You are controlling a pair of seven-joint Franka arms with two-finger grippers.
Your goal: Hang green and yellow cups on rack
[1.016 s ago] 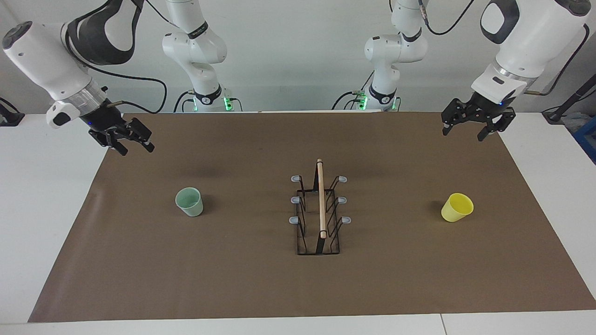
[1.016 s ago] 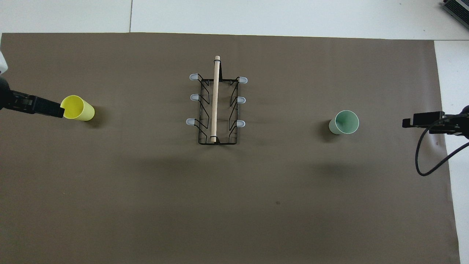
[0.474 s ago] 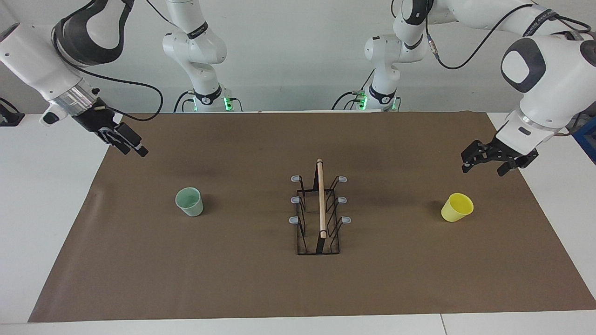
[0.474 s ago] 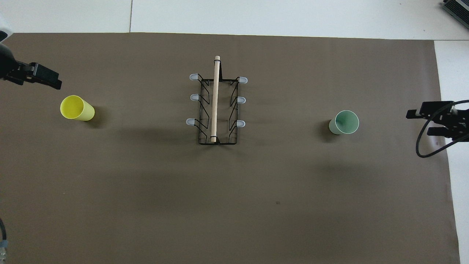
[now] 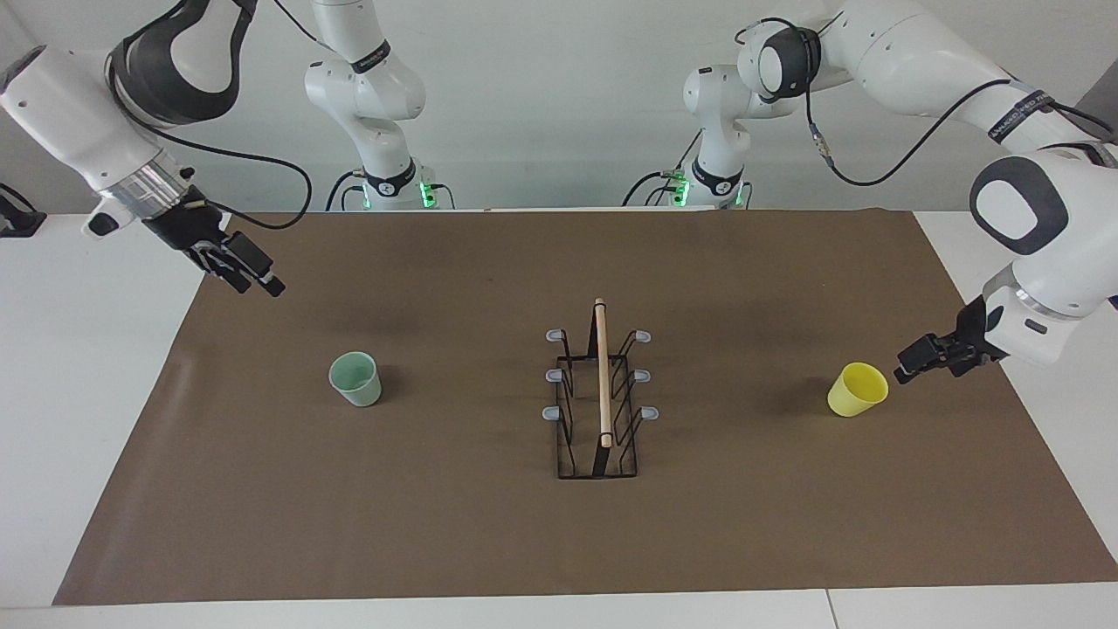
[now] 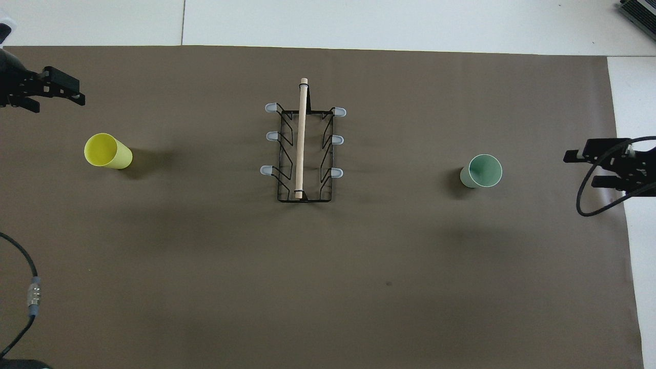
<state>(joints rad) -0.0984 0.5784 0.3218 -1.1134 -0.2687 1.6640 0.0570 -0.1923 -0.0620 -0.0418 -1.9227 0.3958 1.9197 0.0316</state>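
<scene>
Worktop (image 5: pixel 87 419): white, flat, with a seam visible along the edge farthest from the robots. Brown paper sheet (image 5: pixel 437 524): large, rectangular, matte, laid flat over most of the worktop, leaving white margins at both ends. Small dark speck (image 6: pixel 388 283): on the sheet, on the robots' side. Grey slatted object (image 6: pixel 638 11): partly cut off at the corner of the overhead view, identity unclear. Wall (image 5: pixel 541 105): plain, pale.

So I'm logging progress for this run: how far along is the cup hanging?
Done: nothing; all pegs of the rack are bare. In hand: the left pincer, open and empty, is still high above the table near the yellow cup; the right pincer, open, is over the mat near the green cup. Left: grasping and hanging both cups.
</scene>
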